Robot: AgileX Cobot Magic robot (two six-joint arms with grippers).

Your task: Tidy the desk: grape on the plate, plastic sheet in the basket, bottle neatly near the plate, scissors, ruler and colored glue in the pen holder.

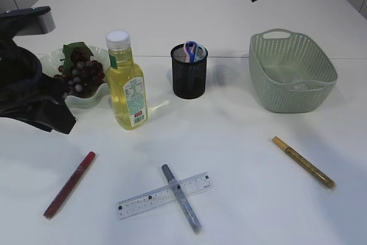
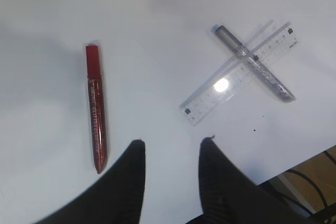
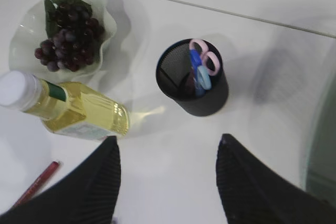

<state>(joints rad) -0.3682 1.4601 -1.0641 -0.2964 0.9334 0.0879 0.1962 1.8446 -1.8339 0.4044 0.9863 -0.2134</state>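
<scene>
A clear ruler [image 1: 164, 195] with black markings lies on the white tabletop [image 1: 241, 159], a grey glue pen [image 1: 181, 198] crossed over it. The bottle's [image 1: 127, 82] label print is unreadable. Left fingers [image 2: 170, 156] hover partly open, empty, near a red glue pen [image 2: 96, 109]; right fingers [image 3: 168, 153] spread wide, empty.

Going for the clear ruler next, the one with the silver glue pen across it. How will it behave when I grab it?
The ruler lies flat and thin, so probably hard to get under. Its glossy plastic looks slippery. The silver glue pen resting across it will likely roll off if lifted.
</scene>
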